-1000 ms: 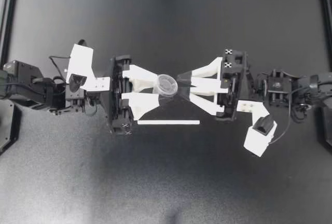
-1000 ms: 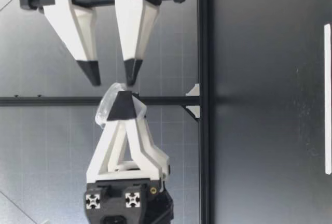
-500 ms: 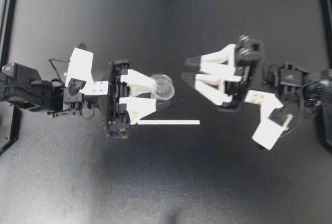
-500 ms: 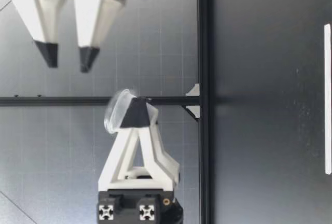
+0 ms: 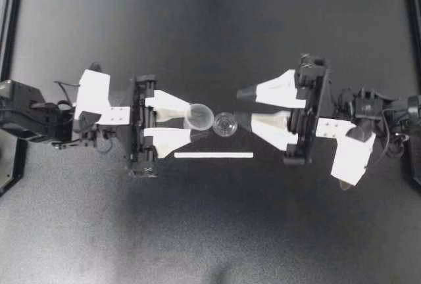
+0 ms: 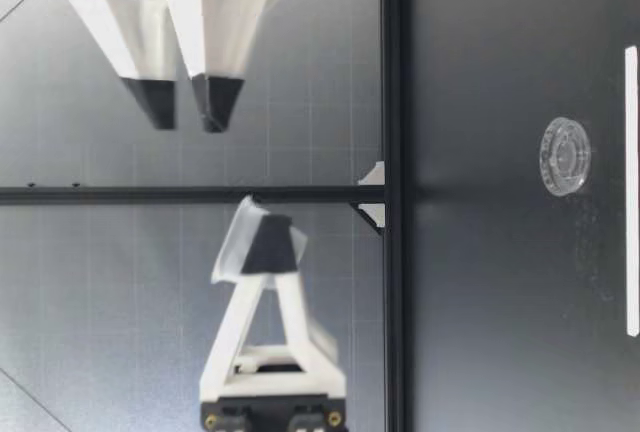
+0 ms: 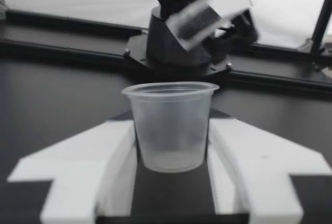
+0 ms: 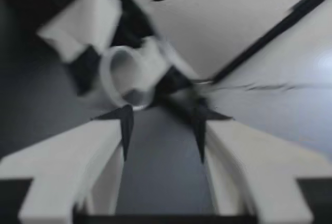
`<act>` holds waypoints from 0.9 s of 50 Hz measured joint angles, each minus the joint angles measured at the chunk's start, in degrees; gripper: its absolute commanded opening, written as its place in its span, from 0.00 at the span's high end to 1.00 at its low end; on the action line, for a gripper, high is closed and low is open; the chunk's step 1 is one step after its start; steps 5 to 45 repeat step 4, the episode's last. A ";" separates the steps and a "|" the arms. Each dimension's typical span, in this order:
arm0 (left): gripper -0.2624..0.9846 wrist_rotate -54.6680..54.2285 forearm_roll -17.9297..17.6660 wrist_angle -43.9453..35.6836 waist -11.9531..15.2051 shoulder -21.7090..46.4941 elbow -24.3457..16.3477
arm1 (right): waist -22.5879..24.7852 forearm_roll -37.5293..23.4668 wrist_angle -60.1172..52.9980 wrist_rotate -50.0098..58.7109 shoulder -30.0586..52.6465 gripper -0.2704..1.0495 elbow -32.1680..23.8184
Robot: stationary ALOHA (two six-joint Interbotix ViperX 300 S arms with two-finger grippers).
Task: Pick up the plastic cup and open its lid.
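At the middle left of the top view my left arm comes in level, and my left gripper (image 5: 195, 121) pinches the plastic cup (image 5: 198, 116) between its two white fingers. The cup sits just left of centre, its round open mouth showing. In the left wrist view the cup (image 7: 171, 125) stands upright between the fingers (image 7: 88, 162), both of which press against its clear wall. Its rim is bare, and my other arm is a blur behind it.

Just right of the cup in the top view, at the frame's centre, the lid (image 5: 225, 124) lies on the dark table (image 5: 210, 231). It is apart from the cup and off it. A white strip (image 5: 214, 155) lies just below it in that frame.

To the right of the lid, my right gripper (image 5: 239, 106) points toward the cup with its fingers spread wide and nothing between them. In the right wrist view that gripper (image 8: 162, 125) is equally spread, with the blurred cup (image 8: 127, 76) ahead of its tips.

The low view shows my left gripper (image 6: 262, 247) holding the cup (image 6: 232, 242) well above the table. My right gripper (image 6: 188, 112) is parted, at about the same height. The lid (image 6: 565, 156) lies flat on the surface, just beyond the strip (image 6: 630, 192).
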 measured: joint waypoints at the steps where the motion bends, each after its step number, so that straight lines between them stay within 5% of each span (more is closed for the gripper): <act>1: 0.64 0.44 0.00 -0.09 0.00 -0.26 0.18 | 0.18 0.09 0.44 2.72 0.00 0.40 -0.09; 4: 0.64 1.41 -0.09 -0.09 0.00 -0.97 0.44 | 0.35 0.00 1.85 9.23 0.00 0.40 -0.35; 45: 0.64 1.41 -0.09 -0.09 0.00 -0.97 0.44 | 0.35 0.00 1.85 9.23 0.00 0.40 -0.35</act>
